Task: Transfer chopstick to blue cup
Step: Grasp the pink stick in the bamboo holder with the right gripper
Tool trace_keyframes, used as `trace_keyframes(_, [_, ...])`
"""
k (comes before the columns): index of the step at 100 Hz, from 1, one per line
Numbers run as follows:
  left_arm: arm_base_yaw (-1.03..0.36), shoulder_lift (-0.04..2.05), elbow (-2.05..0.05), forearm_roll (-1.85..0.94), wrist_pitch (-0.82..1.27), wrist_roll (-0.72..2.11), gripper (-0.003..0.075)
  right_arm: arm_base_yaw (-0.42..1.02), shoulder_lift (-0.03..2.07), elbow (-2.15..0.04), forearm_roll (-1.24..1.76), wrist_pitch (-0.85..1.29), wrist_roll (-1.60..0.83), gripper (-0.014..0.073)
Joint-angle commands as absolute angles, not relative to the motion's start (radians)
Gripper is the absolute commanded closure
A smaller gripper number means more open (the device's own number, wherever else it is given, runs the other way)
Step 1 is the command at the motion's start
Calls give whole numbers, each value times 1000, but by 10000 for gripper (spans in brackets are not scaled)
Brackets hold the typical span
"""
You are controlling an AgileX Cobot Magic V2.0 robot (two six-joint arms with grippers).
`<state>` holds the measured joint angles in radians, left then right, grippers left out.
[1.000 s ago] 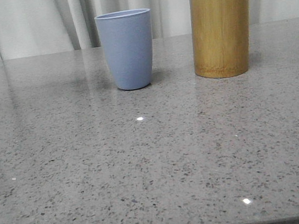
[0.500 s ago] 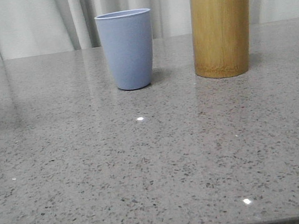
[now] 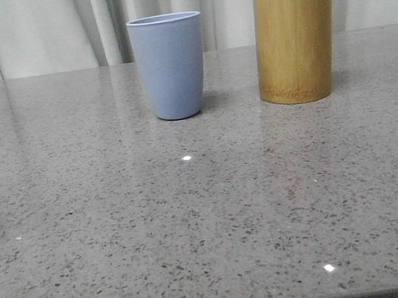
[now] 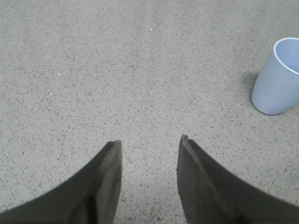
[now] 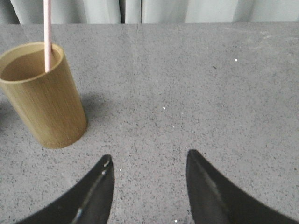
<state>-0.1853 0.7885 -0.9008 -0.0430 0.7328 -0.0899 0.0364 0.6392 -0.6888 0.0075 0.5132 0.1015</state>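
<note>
Chopstick (image 5: 46, 35) is standing nearly upright inside the bamboo cylinder (image 5: 44, 102), ahead and to one side of the right gripper (image 5: 149, 161), whose jaws are waiting wide and empty, while the left gripper (image 4: 150, 142), also wide, is hovering nearer the blue cup (image 4: 278, 79).

The bench (image 3: 194, 217) looks like polished grey speckled stone, glossy enough to mirror lights. The blue cup (image 3: 170, 67) appears matt, smooth plastic. The bamboo cylinder (image 3: 295, 37) shows fine vertical wood grain with a dull sheen. Pale cloth curtains (image 3: 39, 30) hang in soft folds.
</note>
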Motion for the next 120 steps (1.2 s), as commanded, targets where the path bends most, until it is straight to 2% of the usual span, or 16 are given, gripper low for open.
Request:
trace_keyframes(1, [-184, 747, -896, -47, 650, -100, 501, 31, 654, -745, 14, 451, 98, 217])
trace_keyframes(14, [-184, 716, -866, -47, 650, -100, 532, 33, 690, -793, 30, 464, 97, 217])
trace_keyframes(40, [-184, 707, -843, -49, 649, -100, 533, 37, 839, -948, 144, 487, 55, 217])
trace_keyframes(83, [-184, 707, -843, -51, 648, -100, 533, 193, 1183, -1262, 185, 472, 43, 217])
trace_keyframes(120, [-184, 707, -843, -57, 648, -100, 533, 211, 1427, -1458, 225, 471, 44, 217])
